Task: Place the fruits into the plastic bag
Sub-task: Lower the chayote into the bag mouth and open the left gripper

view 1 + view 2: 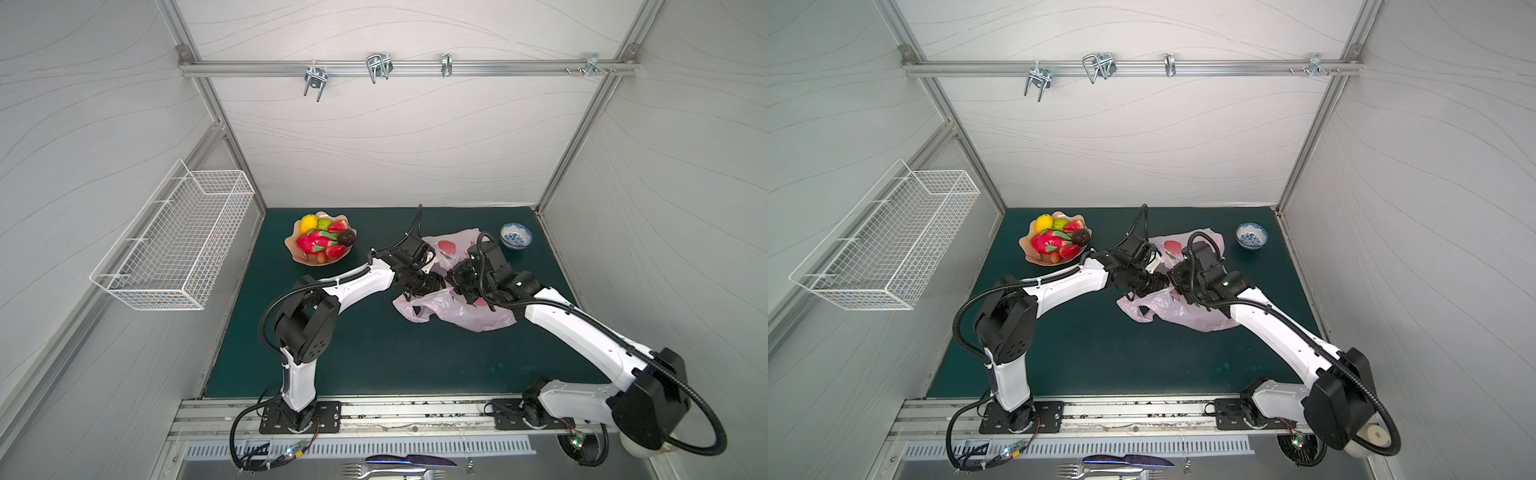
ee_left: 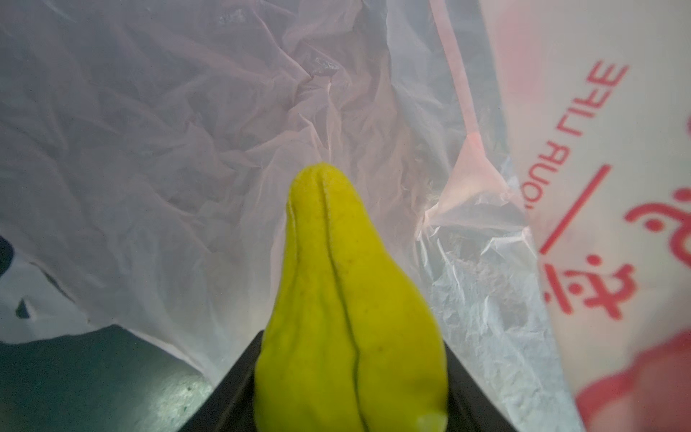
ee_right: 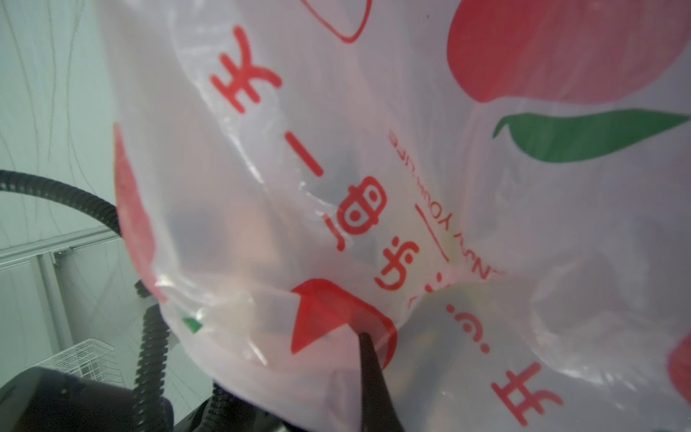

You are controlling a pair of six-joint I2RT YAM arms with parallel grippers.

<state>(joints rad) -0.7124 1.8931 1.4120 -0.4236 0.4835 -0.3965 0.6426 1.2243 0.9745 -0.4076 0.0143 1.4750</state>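
Note:
My left gripper (image 2: 349,392) is shut on a yellow-green pear (image 2: 347,299), which points into the open mouth of the pale-pink plastic bag (image 2: 187,149). In both top views the left gripper (image 1: 434,282) (image 1: 1156,280) is at the middle of the bag (image 1: 465,316) (image 1: 1187,311). My right gripper (image 3: 368,340) is shut on a fold of the bag (image 3: 486,224) and holds it lifted, close to the left one. The other fruits (image 1: 322,241) (image 1: 1059,241) are piled in a peach scalloped dish (image 1: 299,257) at the back left: a lemon (image 1: 308,223), a dragon fruit (image 1: 311,243), and a dark round one (image 1: 346,237).
A blue-and-white bowl (image 1: 516,235) stands at the back right, beyond the bag. A white wire basket (image 1: 174,245) hangs on the left wall. Metal hooks (image 1: 378,66) hang from the back rail. Cutlery (image 1: 399,467) lies below the table's front edge.

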